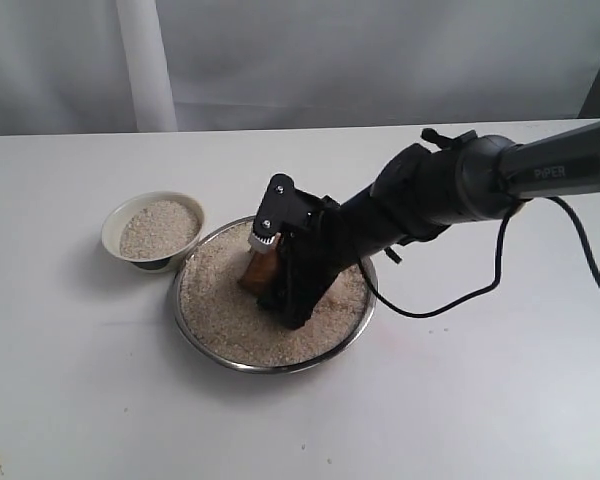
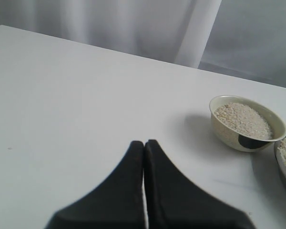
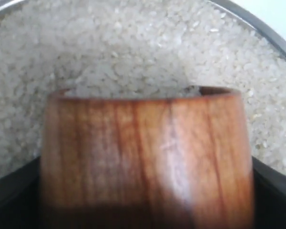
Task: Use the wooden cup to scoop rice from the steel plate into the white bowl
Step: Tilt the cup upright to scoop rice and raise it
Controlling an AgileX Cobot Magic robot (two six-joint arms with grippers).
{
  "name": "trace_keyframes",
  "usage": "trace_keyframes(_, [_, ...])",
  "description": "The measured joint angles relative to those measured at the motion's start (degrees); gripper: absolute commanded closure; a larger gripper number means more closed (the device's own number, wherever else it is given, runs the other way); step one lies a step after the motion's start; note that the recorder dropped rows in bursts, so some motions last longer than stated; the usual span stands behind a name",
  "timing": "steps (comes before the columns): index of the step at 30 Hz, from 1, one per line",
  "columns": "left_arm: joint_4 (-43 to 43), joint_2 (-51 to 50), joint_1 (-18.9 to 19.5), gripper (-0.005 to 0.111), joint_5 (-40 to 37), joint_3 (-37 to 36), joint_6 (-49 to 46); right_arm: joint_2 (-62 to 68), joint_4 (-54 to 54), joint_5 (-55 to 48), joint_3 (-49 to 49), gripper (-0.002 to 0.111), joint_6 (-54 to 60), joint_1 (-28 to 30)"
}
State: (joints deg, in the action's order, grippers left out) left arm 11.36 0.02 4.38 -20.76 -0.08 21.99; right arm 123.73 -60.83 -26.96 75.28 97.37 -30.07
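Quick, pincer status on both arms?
Left pincer: closed, empty.
Right pincer: holding the wooden cup, down in the rice.

right arm [image 1: 430, 195]: black joints, grey link lettered PIPER | cable [image 1: 420, 315]: thin, black | left hand [image 2: 144, 145]: black, tapered

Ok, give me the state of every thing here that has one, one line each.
wooden cup: clamped in the right gripper, tilted, rim down at the rice.
rice: loose, filling the plate; more in the bowl.
steel plate: flat on the table, full.
white bowl: upright beside the plate, nearly full.
right gripper: closed on the cup, down in the plate.
left gripper: shut, empty, over bare table.
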Motion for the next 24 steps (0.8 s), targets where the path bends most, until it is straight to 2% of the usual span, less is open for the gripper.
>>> trace_keyframes(4, [0.0, 0.0, 0.0, 0.107, 0.0, 0.0, 0.0, 0.0, -13.55, 0.19, -1.38, 0.108, 0.8, 0.11])
trace_keyframes(7, [0.0, 0.0, 0.0, 0.107, 0.0, 0.0, 0.0, 0.0, -19.15, 0.25, -1.75, 0.108, 4.01, 0.11])
trace_keyframes(10, [0.0, 0.0, 0.0, 0.107, 0.0, 0.0, 0.0, 0.0, -20.15, -0.02, -1.78, 0.108, 18.96, 0.35])
trace_keyframes(12, [0.0, 0.0, 0.0, 0.107, 0.0, 0.0, 0.0, 0.0, -20.44, -0.38, -1.99, 0.108, 22.38, 0.45])
trace_keyframes(24, [0.0, 0.0, 0.0, 0.107, 0.0, 0.0, 0.0, -0.62, -20.87, -2.52, -2.09, 0.108, 24.75, 0.73])
